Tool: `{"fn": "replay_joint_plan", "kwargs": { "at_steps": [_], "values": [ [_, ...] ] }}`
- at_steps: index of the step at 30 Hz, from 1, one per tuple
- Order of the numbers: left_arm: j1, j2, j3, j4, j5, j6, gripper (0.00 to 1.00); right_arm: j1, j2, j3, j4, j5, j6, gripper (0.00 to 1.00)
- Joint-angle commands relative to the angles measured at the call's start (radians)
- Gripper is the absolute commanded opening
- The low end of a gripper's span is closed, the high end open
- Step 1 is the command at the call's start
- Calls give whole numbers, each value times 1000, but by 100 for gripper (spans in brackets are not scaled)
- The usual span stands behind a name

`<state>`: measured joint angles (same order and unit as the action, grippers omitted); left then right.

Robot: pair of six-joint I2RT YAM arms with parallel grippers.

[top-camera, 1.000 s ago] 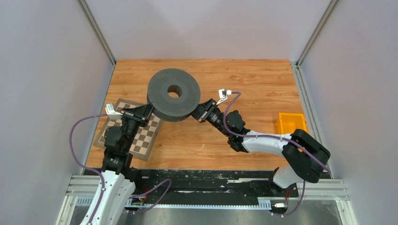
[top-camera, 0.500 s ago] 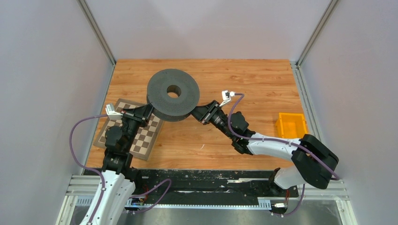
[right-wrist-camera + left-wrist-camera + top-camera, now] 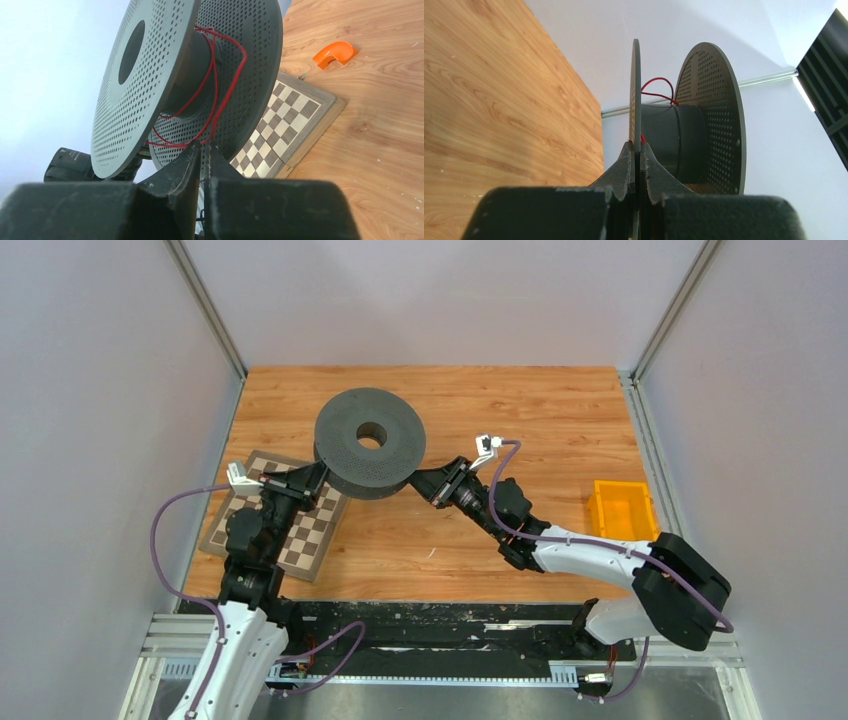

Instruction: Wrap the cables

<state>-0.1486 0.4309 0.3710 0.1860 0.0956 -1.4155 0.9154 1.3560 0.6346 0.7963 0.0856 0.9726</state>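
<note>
A black perforated spool (image 3: 369, 443) is held above the table. A thin red wire (image 3: 220, 95) lies in loose turns round its hub. My left gripper (image 3: 318, 475) is shut on the edge of one spool flange (image 3: 635, 90), which passes edge-on between my left gripper's (image 3: 636, 150) fingers. A bit of the wire (image 3: 656, 90) shows over the hub there. My right gripper (image 3: 420, 480) is at the spool's right side. In the right wrist view my right gripper (image 3: 204, 147) is shut on the wire where it comes off the spool (image 3: 150, 75).
An unfolded chessboard (image 3: 285, 525) lies on the wooden table under the left arm, and also shows in the right wrist view (image 3: 290, 120). An orange bin (image 3: 622, 508) sits at the right edge. A small orange curved piece (image 3: 334, 53) lies on the table beyond the board.
The right arm's elbow and base link have swung to the right and the right gripper has shifted slightly right and down. The spool and the left arm have hardly moved.
</note>
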Motion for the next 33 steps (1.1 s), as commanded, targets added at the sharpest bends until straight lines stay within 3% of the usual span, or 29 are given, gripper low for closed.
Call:
{"fn": "replay_joint_plan", "kwargs": {
  "at_steps": [1,14,22,28,33],
  "values": [
    [6,-11,5,144,-8,-46,0,4,14,28,65,-14,-20,3],
    [6,-4,-21,196,-4,-73,0,11,81,110,47,-109,-50,0],
    [6,-9,-17,201,-3,-61,0,15,-88,-23,-42,-87,-145,21],
    [6,2,0,191,30,-67,0,12,-274,-89,-184,-44,-443,25],
    [8,35,49,129,112,-72,0,-22,-371,-146,-90,-102,-937,22]
  ]
}}
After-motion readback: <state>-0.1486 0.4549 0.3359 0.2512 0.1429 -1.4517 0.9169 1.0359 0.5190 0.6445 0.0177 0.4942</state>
